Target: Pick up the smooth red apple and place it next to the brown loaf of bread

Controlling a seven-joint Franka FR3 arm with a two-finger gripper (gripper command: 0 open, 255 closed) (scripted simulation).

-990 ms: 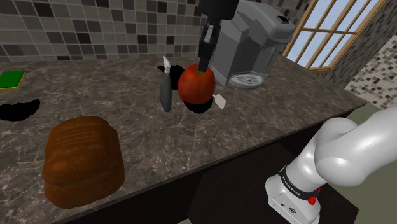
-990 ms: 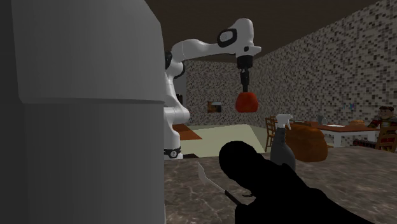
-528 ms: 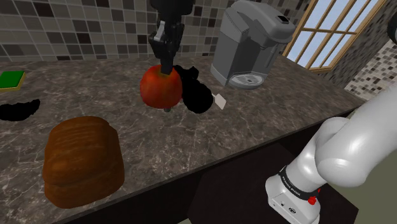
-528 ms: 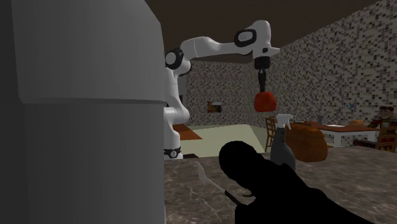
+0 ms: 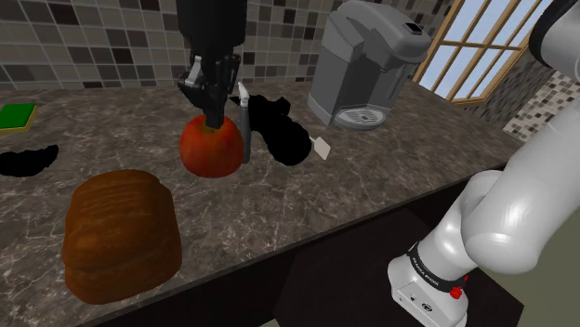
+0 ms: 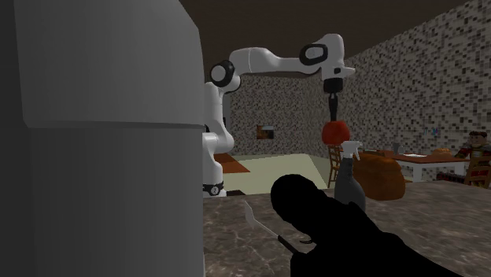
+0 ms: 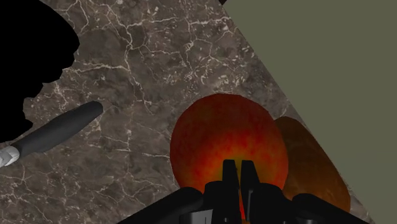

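Observation:
The red apple (image 5: pixel 212 149) hangs above the dark marble counter (image 5: pixel 372 176), and my black gripper (image 5: pixel 212 119) is shut on its top. In the wrist view the fingers (image 7: pixel 229 173) pinch the crown of the apple (image 7: pixel 222 140), with the brown loaf (image 7: pixel 315 165) just behind it. The brown loaf of bread (image 5: pixel 121 232) lies near the counter's front edge, below and to the left of the apple in the shoulder view. Seen from the second exterior view, the apple (image 6: pixel 337 131) hangs under the gripper (image 6: pixel 333 112), to the left of and above the loaf (image 6: pixel 382 175).
A grey spray bottle (image 5: pixel 244 130) stands right beside the apple, and a black shape (image 5: pixel 279 130) lies next to it. A grey coffee machine (image 5: pixel 367 60) stands at the back right. At the far left are a green sponge (image 5: pixel 17 115) and a black patch (image 5: pixel 28 160).
The gripper has carried the apple toward the shoulder view's left, from in front of the coffee machine past the spray bottle, and a little lower, closer to the loaf.

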